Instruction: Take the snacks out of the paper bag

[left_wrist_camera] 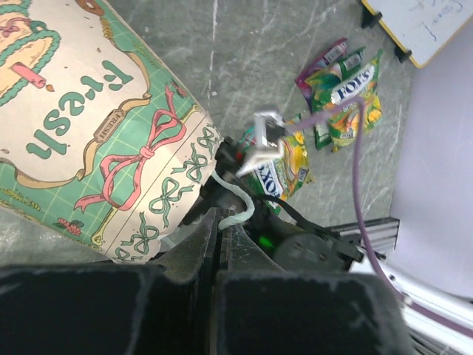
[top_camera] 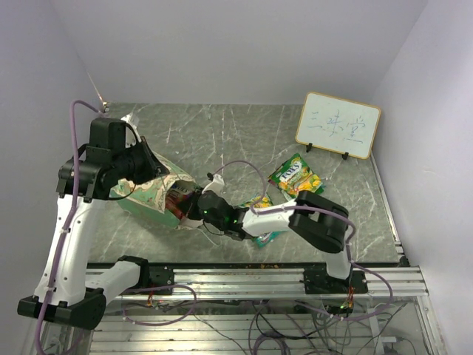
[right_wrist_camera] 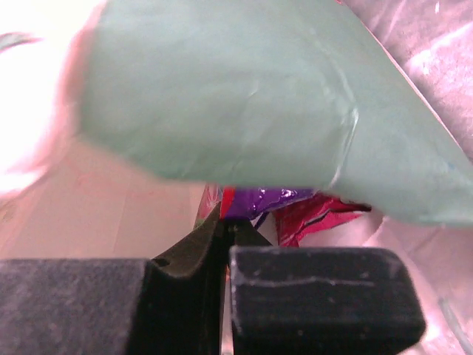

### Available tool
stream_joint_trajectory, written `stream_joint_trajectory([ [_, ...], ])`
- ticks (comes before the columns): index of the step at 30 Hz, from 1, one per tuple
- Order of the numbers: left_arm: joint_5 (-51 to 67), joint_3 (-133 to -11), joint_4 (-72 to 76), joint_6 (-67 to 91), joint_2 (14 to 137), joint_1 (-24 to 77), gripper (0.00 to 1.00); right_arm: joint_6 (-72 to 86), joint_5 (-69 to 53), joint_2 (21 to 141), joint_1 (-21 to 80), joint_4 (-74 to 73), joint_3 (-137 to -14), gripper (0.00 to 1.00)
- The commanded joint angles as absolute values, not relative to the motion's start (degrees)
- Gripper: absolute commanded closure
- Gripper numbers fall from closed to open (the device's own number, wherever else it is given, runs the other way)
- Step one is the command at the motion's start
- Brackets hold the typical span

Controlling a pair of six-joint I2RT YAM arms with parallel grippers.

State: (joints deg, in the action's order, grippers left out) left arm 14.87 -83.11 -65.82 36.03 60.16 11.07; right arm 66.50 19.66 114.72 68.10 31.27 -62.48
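Lying on its side, paper bag [top_camera: 144,198] points mouth toward right arm; left gripper [left_wrist_camera: 224,222] pinches its cord handle, right gripper [right_wrist_camera: 225,225] inside the mouth pinches purple packet [right_wrist_camera: 259,198], green packets [top_camera: 295,176] lying beyond that mouth

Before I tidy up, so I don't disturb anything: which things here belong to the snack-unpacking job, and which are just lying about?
Job in hand:
paper bag
green-yellow packet, already out
second green-yellow packet, nearer the bag
purple packet and red packet, inside the bag

Just lying about:
whiteboard, propped at the far right
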Motion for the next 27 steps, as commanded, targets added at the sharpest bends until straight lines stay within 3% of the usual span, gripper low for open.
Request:
stream_joint_trajectory([
  [1,8.0,-85.4,-65.8,38.4,58.4,11.0,0.93,54.1,20.8,107.9,68.9,37.9,-58.2,1.0],
  [12,3.9,-86.1,-62.4,42.8,60.0,11.0,0.93,29.4,15.2,95.7,69.1,32.0,-57.8,1.0],
  [21,-1.5,-92.6,-65.3,42.3,64.9,10.9,0.93,19.0,10.5,82.2,68.9,11.6,-58.8,1.0],
  [27,-0.4,-90.1,-62.9,41.3,65.1,10.6,0.93,13.3,6.1,70.2,68.6,-11.4,-61.9,1.0],
])
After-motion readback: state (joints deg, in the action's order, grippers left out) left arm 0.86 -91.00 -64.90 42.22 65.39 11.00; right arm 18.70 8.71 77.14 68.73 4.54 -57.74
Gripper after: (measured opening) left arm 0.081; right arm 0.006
